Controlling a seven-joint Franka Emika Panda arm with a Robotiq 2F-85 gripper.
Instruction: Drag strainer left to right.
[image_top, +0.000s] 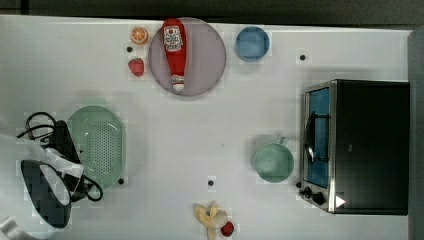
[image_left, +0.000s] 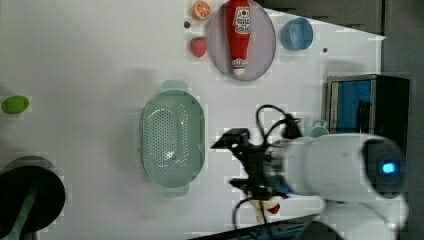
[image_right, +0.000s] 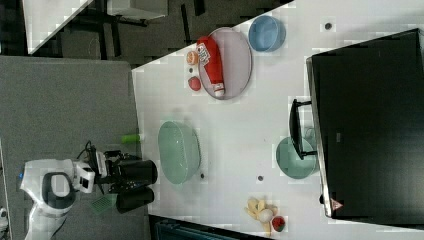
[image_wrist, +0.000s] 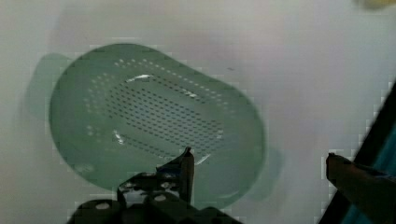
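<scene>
Where end effector (image_wrist: 259, 156) gapes, strainer (image_wrist: 154, 121) just beyond.

Bright, even light washes the white table (image_top: 210, 135) almost to glare, with blocky compression patches around things. Soft, faint shadows lie beside the strainer (image_top: 100, 145) just by the claw (image_wrist: 259, 158), and beside the far plate (image_top: 205, 55). The wrist view is hazy and soft; the claw's fingers (image_wrist: 187, 168) are dark, blurred silhouettes.
</scene>
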